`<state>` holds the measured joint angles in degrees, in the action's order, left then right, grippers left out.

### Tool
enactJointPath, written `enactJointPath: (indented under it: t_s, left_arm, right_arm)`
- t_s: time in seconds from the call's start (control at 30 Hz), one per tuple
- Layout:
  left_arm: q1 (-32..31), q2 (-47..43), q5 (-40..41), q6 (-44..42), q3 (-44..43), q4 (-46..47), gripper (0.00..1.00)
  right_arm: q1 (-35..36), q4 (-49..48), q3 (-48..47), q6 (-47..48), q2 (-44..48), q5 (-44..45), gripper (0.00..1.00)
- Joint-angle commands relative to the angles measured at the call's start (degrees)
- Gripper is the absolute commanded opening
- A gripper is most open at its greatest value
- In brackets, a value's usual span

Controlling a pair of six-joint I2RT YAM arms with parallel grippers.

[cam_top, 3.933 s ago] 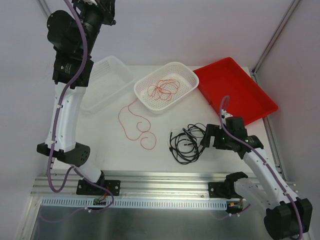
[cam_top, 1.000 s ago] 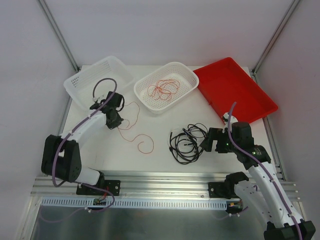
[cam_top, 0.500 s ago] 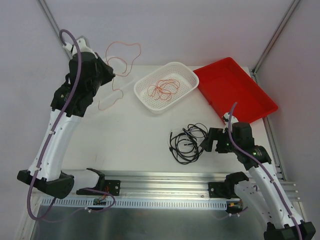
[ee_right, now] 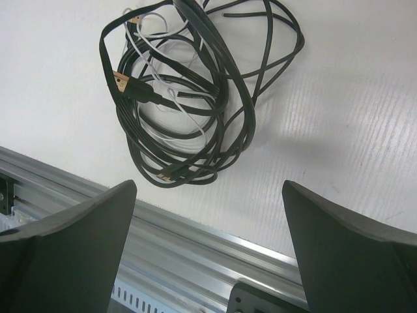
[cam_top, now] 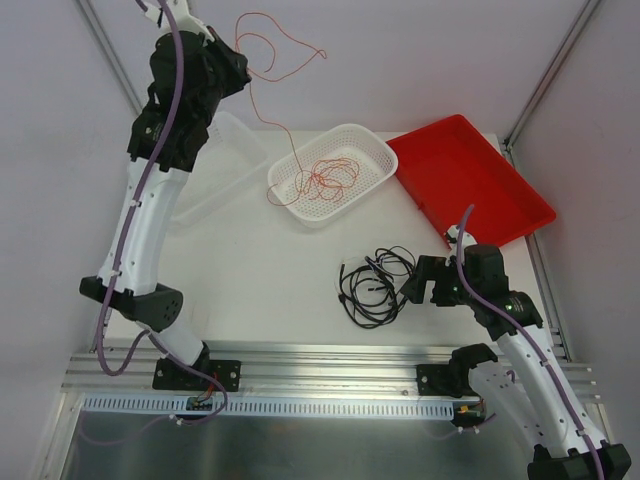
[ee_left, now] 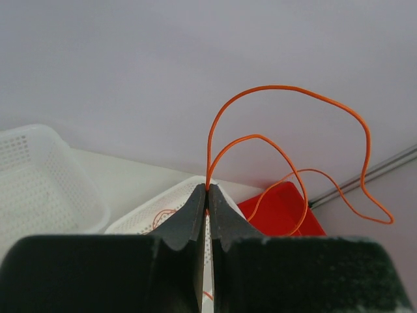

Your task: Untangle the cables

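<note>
My left gripper point(cam_top: 240, 68) is raised high at the back left, shut on a thin orange cable point(cam_top: 268, 45) that loops in the air and trails down into the oval white basket point(cam_top: 372, 150), where another orange cable lies coiled. The left wrist view shows the jaws closed on the orange cable point(ee_left: 287, 88). A tangle of black and white cables point(cam_top: 372, 288) lies on the table, front centre. My right gripper point(cam_top: 412, 285) is open and empty just right of that tangle; the tangle point(ee_right: 189, 98) fills the right wrist view ahead of its fingers.
A red tray point(cam_top: 500, 185) sits at the back right. A rectangular white basket point(cam_top: 225, 175) stands at the back left, partly behind my left arm. An aluminium rail point(cam_top: 330, 358) runs along the table's front edge.
My left gripper has risen higher and moved right with the orange cable, lifting it over the oval basket. The right arm and black tangle have not moved.
</note>
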<state>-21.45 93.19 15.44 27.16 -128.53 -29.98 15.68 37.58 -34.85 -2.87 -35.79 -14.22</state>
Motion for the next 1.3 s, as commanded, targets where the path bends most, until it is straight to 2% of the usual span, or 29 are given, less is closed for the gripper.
enactJointPath:
  t_s: [0.0, 0.53, 0.77, 1.0, 1.1, 1.13, 1.17, 1.23, 1.27]
  left_arm:
    - [-0.61, 4.36, -2.52, -0.88, -1.46, 5.8, 0.0]
    - [-1.49, 19.66, -6.21, 4.3, 1.0, 16.18, 0.0]
    - [-1.75, 23.17, -6.39, 5.8, 5.91, 18.29, 0.0]
    - [-1.93, 28.72, -8.4, 3.43, 11.71, 18.29, 0.0]
    - [-2.1, 26.53, -11.64, 2.12, 17.07, 18.2, 0.14]
    - [-2.1, 25.56, -12.36, 1.59, 18.56, 18.03, 0.21]
    - [-2.36, 24.51, -12.45, 0.71, 21.88, 17.68, 0.37]
    - [-2.63, 19.68, -12.45, -0.17, 27.86, 17.59, 0.48]
    - [-2.89, 17.84, -12.71, -0.52, 29.81, 17.58, 0.61]
  right_arm:
    - [0.05, 0.03, -0.22, 0.68, 0.28, -0.2, 0.99]
    - [0.05, 0.12, -0.22, 0.77, -2.27, 0.33, 1.0]
    - [0.05, 0.21, -0.31, 0.85, -3.14, 0.6, 1.0]
    - [0.05, 0.65, -0.57, 0.85, -2.97, 0.68, 1.0]
    - [0.05, 1.0, -0.66, 0.77, -2.71, 0.86, 1.0]
    - [0.05, 1.17, -0.74, 0.76, -2.71, 0.86, 1.0]
    - [0.05, 1.18, -0.92, 0.76, -2.71, 0.68, 1.0]
    - [0.14, 1.35, -1.36, 0.77, -3.14, 0.33, 1.0]
    - [0.14, 1.44, -1.53, 0.76, -3.32, -0.28, 1.0]
